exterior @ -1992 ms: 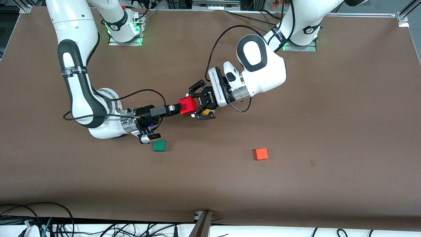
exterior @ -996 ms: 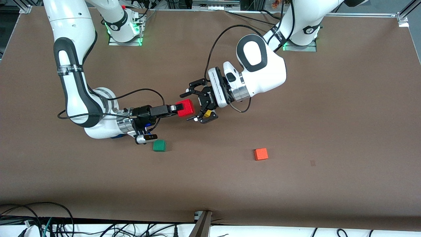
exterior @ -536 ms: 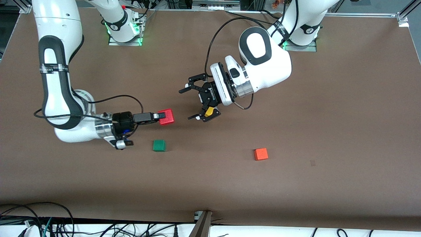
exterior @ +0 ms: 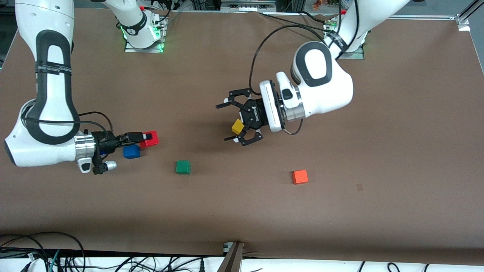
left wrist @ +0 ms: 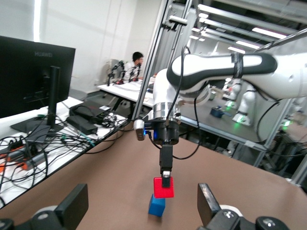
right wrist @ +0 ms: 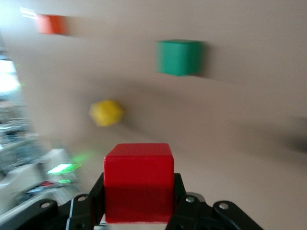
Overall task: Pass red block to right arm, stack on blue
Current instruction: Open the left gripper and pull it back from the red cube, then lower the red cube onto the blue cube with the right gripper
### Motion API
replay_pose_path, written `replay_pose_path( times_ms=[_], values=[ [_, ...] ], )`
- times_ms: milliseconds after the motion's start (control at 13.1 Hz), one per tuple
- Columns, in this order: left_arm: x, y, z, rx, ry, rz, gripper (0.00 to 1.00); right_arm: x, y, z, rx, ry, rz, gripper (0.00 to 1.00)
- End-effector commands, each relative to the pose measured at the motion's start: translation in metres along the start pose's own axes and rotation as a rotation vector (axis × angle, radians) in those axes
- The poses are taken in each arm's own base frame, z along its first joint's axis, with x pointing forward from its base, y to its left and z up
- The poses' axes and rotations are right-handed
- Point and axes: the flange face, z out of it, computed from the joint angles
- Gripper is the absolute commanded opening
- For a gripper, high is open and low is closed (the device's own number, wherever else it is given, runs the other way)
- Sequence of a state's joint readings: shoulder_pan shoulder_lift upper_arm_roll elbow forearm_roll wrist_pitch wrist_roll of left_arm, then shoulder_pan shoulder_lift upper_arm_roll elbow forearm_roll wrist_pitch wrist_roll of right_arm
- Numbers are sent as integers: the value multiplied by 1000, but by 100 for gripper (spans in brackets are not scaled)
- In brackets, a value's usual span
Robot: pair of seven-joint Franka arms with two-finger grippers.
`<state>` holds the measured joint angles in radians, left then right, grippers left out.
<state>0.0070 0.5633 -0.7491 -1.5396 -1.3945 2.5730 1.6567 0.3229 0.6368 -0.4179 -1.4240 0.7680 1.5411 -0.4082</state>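
— Red cube first: where is it?

— Left of centre in the front view, at about mid-height. The red block [exterior: 150, 138] sits clamped between the fingers of the right gripper [exterior: 143, 137], up in the air and partly over the blue cube [exterior: 131, 152], which rests on the brown table [exterior: 242, 211]. The left wrist view shows the red block [left wrist: 163, 187] just above the blue cube [left wrist: 157, 206], slightly offset.

— And the other arm?

— At the frame's centre, the left gripper [exterior: 231, 121] hangs over the table with its jaws spread wide and nothing between them. A yellow cube [exterior: 237, 126] shows below it, partly hidden.

— Other items?

— A green cube [exterior: 183, 167] lies at lower centre and an orange cube [exterior: 300, 176] toward the lower right, well apart from each other.
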Motion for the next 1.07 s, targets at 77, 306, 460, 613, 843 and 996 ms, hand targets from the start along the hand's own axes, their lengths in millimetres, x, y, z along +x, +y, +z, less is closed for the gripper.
replay_pose_path(
  times_ms=[77, 306, 460, 613, 843, 996],
  values=[
    [6, -18, -28, -64, 35, -15, 100, -4, -7, -12, -348, -14, -54, 0],
    [9, -36, -53, -121, 66, -24, 100, -12, 18, -8, -451, -7, -44, 0],
    [6, -46, -71, -178, 82, -39, 100, -21, 23, 1, -520, 21, -66, 0],
    [0, -56, -87, -203, 58, -25, 100, -31, 22, 8, -561, 62, -94, 0],
    [-5, -62, -108, -272, -28, -58, 100, -47, 33, 25, -608, 127, -122, 0],
    [-7, -63, -121, -318, -85, -88, 100, -58, 40, 36, -624, 188, -135, 0]
  ],
)
